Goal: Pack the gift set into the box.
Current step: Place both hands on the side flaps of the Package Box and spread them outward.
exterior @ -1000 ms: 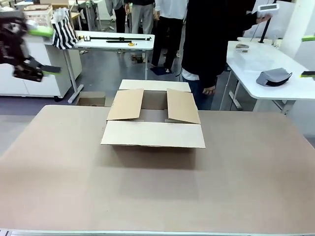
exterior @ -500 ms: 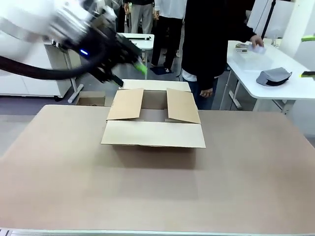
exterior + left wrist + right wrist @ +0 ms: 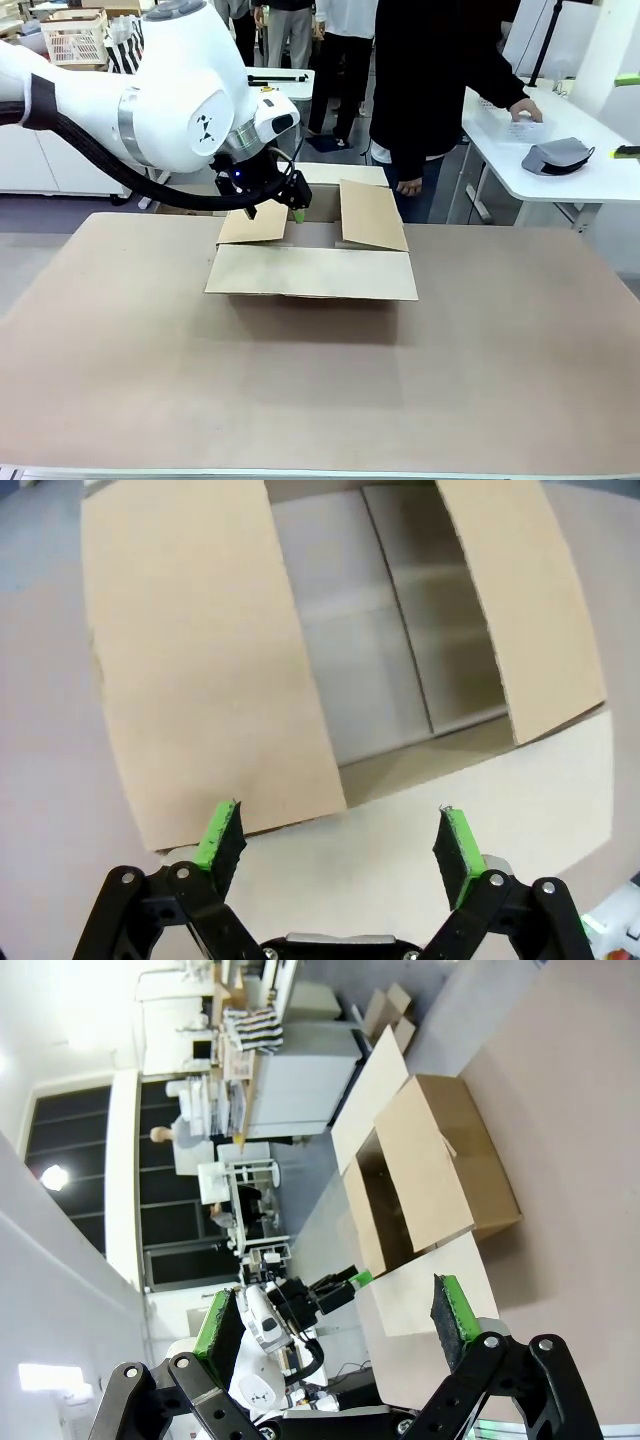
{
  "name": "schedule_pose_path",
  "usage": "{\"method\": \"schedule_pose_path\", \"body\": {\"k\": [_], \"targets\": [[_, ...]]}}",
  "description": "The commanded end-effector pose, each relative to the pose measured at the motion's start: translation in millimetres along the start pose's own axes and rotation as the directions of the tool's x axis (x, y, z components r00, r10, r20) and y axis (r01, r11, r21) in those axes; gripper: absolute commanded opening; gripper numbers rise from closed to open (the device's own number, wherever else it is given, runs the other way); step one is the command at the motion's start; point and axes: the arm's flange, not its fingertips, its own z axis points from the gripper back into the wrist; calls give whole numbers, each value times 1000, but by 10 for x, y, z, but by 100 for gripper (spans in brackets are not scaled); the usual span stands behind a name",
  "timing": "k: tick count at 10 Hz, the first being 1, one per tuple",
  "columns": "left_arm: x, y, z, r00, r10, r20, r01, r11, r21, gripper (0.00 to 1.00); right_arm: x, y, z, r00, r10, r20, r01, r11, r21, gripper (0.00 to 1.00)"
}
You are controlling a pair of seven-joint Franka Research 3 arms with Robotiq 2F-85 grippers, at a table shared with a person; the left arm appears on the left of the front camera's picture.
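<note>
The box (image 3: pixel 312 262) is a shallow brown carton at the table's middle, its four flaps spread. In the left wrist view the box (image 3: pixel 385 650) is empty, with bare cardboard and a centre seam at the bottom. My left gripper (image 3: pixel 275 208) hangs open just above the left inner flap (image 3: pixel 255 222), nothing between its fingers. The same left gripper (image 3: pixel 338 840) looks down on the near flap's edge. My right gripper (image 3: pixel 335 1325) is open and empty, far off to the side, viewing the box (image 3: pixel 430 1170) from a distance. The gift set is out of view.
A person in dark clothes (image 3: pixel 430 90) stands behind the box, one hand (image 3: pixel 522 108) on a pale clear tub on the white side table (image 3: pixel 560 185). A grey pouch (image 3: pixel 557 157) lies there too. Another white table (image 3: pixel 230 85) stands farther back.
My left arm has swung in from the far left to above the box's left flap. The person's raised hand has come down to the side table.
</note>
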Motion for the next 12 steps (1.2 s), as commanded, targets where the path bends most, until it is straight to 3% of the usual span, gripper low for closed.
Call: {"method": "schedule_pose_path", "body": {"k": [1, 4, 5, 6, 8, 12], "targets": [[-71, -97, 213, 999, 8, 34, -7, 998, -55, 100, 17, 17, -34, 1000, 19, -1, -19, 999, 29, 100], [-8, -131, 110, 1000, -1, 16, 2, 1000, -30, 100, 17, 17, -34, 1000, 19, -1, -19, 999, 29, 100], [-28, -104, 209, 993, 74, 88, -81, 994, 79, 100, 17, 17, -34, 1000, 19, -1, -19, 999, 29, 100], [28, -176, 249, 983, 148, 105, -166, 968, 189, 100, 17, 17, -34, 1000, 19, -1, -19, 999, 29, 100], [254, -407, 135, 994, 90, 67, -108, 929, 353, 100, 17, 17, -34, 1000, 19, -1, -19, 999, 29, 100], [717, -633, -506, 998, 53, -34, -34, 903, 428, 100, 17, 17, -34, 1000, 19, -1, -19, 999, 29, 100]]}}
